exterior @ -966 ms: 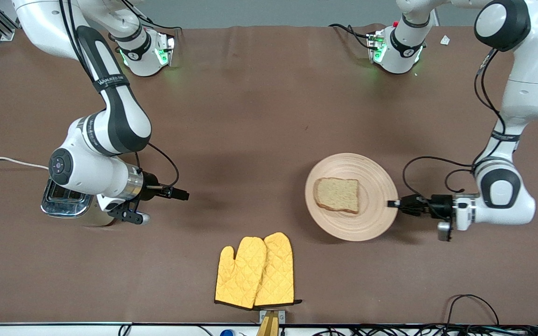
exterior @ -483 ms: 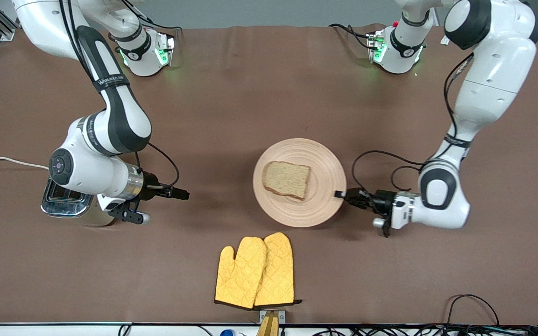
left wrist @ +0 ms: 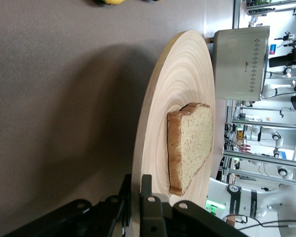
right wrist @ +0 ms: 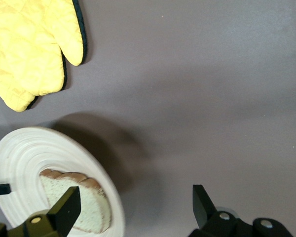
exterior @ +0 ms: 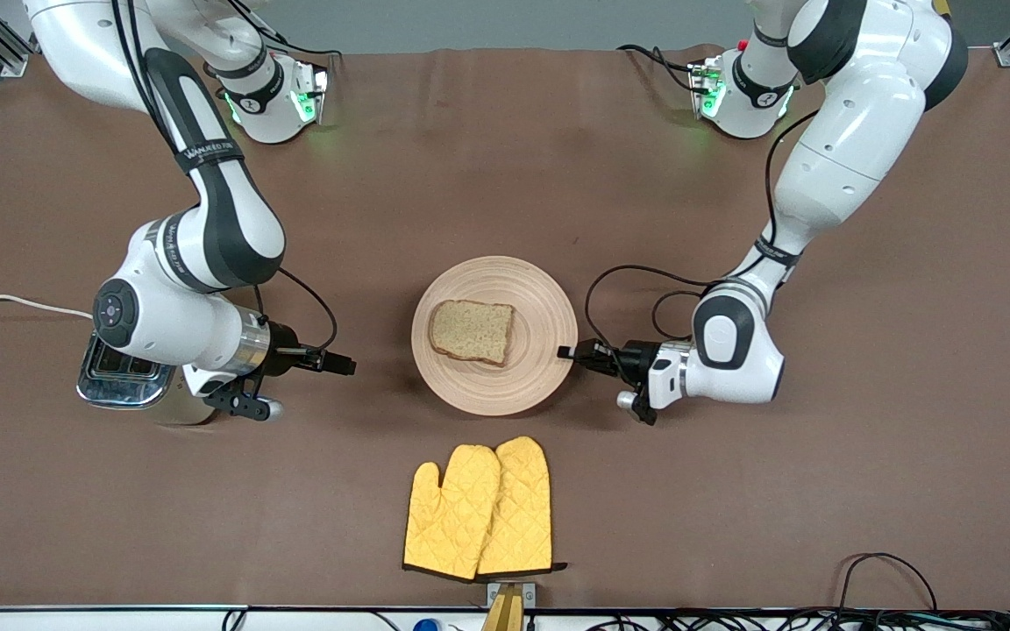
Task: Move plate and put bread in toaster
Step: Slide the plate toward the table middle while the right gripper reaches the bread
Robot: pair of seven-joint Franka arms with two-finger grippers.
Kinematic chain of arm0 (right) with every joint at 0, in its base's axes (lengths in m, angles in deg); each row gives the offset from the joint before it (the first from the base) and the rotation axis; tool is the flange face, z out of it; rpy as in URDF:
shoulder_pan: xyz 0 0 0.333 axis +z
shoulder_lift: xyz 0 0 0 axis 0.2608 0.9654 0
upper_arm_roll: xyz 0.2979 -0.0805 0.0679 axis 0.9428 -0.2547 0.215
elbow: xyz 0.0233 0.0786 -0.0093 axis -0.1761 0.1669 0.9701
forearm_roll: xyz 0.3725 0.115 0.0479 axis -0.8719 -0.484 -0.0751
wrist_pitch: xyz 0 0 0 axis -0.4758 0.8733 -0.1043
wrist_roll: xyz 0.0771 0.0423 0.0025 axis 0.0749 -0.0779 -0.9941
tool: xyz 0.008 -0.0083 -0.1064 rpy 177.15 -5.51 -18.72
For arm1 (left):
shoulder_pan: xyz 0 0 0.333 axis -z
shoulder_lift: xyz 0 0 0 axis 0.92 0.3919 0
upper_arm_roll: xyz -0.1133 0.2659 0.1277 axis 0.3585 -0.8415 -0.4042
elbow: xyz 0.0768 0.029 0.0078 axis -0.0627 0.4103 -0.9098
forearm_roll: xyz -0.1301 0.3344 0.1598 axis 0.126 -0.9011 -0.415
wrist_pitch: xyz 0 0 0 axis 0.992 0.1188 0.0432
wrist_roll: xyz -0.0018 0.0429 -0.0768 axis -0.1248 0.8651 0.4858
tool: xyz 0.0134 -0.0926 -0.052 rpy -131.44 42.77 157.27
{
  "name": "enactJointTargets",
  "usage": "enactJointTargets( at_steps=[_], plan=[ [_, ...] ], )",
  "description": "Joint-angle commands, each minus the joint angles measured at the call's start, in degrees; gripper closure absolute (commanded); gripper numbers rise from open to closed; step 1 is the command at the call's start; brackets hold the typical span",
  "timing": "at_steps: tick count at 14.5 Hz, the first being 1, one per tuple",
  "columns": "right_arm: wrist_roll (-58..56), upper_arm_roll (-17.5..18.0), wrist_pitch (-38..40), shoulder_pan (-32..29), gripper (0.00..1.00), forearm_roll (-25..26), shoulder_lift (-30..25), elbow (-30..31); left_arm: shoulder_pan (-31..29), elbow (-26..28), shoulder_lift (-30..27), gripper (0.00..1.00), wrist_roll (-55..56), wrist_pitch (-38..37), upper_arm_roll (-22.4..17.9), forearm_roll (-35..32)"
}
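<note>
The pale wooden plate is held just above mid-table with the slice of bread on it. My left gripper is shut on the plate's rim at the side toward the left arm's end; the left wrist view shows the rim pinched between the jaws and the bread on the plate. My right gripper is open and empty, beside the toaster, which my right arm mostly hides. The right wrist view shows the plate and bread partly behind one of its open jaws. The toaster also shows in the left wrist view.
A pair of yellow oven mitts lies nearer the front camera than the plate, also in the right wrist view. The toaster's white cord runs off the right arm's end of the table. Cables lie along the front edge.
My left gripper has carried the plate with the bread across the table toward the right arm's end, nearer my right gripper. The right arm has not moved.
</note>
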Motion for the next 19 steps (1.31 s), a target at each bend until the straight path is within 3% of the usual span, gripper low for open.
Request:
enactJointTargets(
  at_steps=[1, 3, 4, 5, 6, 11, 14, 16, 19],
  plan=[
    [-0.28, 0.07, -0.45, 0.12, 0.00, 1.01, 0.00, 0.58, -0.11, 0.54, 1.07, 0.99, -0.09, 1.57, 0.07, 2.28],
    [-0.28, 0.16, -1.15, 0.38, 0.00, 1.01, 0.09, 1.19, 0.95, 0.89, 1.34, 0.95, -0.09, 3.77, 0.07, 2.45],
    [0.07, 0.16, -1.85, 1.43, 0.00, 1.01, 0.18, 1.80, 0.95, 1.50, 1.16, 0.79, 0.08, 3.86, -0.01, 3.41],
    [0.60, 0.16, -2.73, 2.75, 0.00, 1.01, 0.52, 1.98, 0.86, 1.51, 1.16, 0.49, 0.17, 3.95, -0.01, 3.68],
    [2.52, 0.16, -3.78, 3.98, 0.00, 1.01, 1.05, 1.98, 0.51, 1.59, 0.99, 0.00, 0.17, 3.95, -0.01, 3.68],
    [14.11, -0.02, -6.33, 9.08, 0.00, 3.82, 2.02, 2.68, -1.94, 0.72, -2.96, 0.00, 13.84, 3.95, -0.72, 2.89],
    [26.31, -0.11, -12.13, 14.09, 0.00, 13.63, 3.33, 5.32, -4.66, -1.39, -5.68, 0.00, 20.71, 3.95, -1.86, -0.87],
    [30.64, -0.11, -12.40, 15.93, 0.00, 17.96, 5.09, 5.32, -8.00, -3.05, -8.05, 0.00, 25.89, 3.52, -1.86, -8.14],
    [32.77, -0.02, -12.14, 17.87, 0.00, 18.77, 5.80, 4.97, -14.24, -5.95, -12.10, 0.00, 33.46, -0.42, -1.60, -24.40]
  ],
)
